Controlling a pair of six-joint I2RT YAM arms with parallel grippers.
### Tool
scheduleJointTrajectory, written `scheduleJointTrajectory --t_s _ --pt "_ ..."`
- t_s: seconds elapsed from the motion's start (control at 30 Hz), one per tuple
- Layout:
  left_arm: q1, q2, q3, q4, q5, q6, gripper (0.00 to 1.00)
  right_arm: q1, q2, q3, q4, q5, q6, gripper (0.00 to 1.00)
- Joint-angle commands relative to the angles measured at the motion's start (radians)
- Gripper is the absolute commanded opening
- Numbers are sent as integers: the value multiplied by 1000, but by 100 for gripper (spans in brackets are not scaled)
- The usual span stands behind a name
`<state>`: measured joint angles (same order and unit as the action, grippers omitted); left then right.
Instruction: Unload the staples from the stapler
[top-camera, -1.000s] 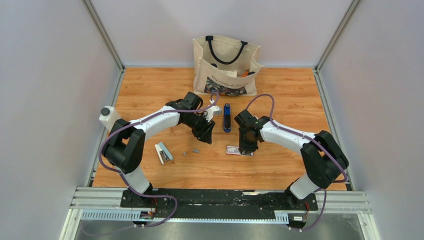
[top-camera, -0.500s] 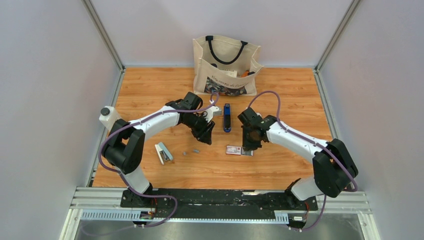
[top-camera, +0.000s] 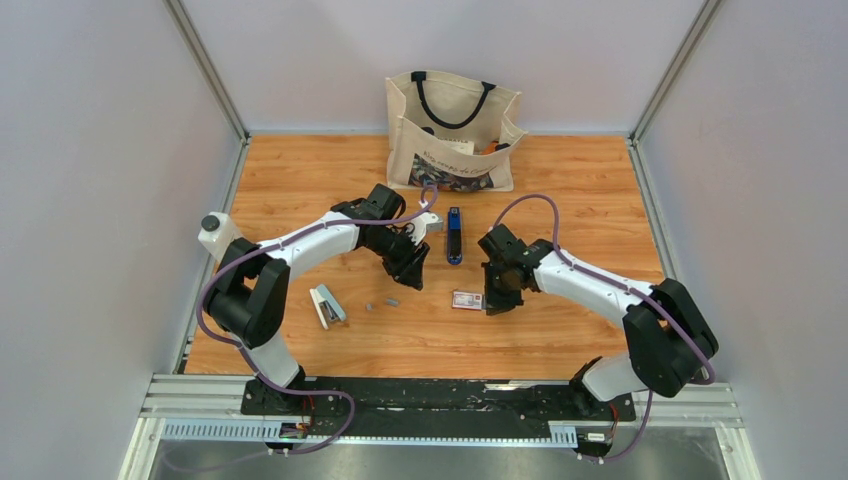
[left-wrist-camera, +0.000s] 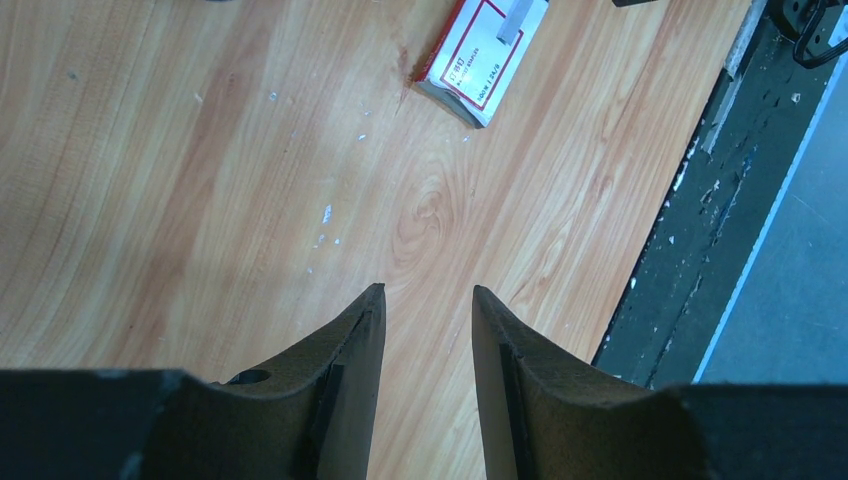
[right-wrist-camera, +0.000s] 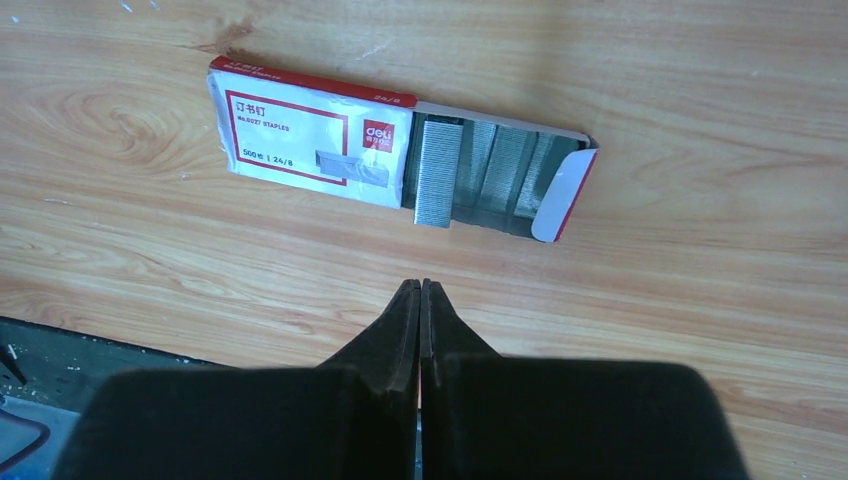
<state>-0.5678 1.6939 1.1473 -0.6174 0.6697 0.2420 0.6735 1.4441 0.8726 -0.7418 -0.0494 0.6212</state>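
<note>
The blue stapler (top-camera: 454, 236) lies lengthwise on the wooden table between the two arms, with no gripper touching it. Two tiny grey staples (top-camera: 381, 303) lie loose on the table to the near left of it. My left gripper (top-camera: 410, 266) (left-wrist-camera: 427, 292) hangs left of the stapler, open, with only bare wood between its fingers. My right gripper (top-camera: 497, 292) (right-wrist-camera: 420, 284) is shut on nothing. It hovers just short of the red-and-white staple box (right-wrist-camera: 310, 135) (top-camera: 467, 300), whose tray (right-wrist-camera: 500, 180) is slid out with grey strips in it.
A beige tote bag (top-camera: 452, 130) stands at the back middle. A white-and-grey stapler (top-camera: 326, 305) lies near the left arm. A white bottle with a black cap (top-camera: 213, 232) sits at the table's left edge. The staple box (left-wrist-camera: 480, 55) shows at the top of the left wrist view.
My right gripper has closed fully and its arm has swung its elbow out to the right. The left arm, the stapler and the box have stayed where they were.
</note>
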Motion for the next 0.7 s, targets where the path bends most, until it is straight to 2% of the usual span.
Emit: scheduleJointTrajectory --t_s 0.0,0.67 --pt "-3 -37 32 -4 18 34 46 6 -13 -7 58 -40 -18 0" --pt "-3 -39 29 -10 18 43 46 -2 107 42 91 -10 -54 0"
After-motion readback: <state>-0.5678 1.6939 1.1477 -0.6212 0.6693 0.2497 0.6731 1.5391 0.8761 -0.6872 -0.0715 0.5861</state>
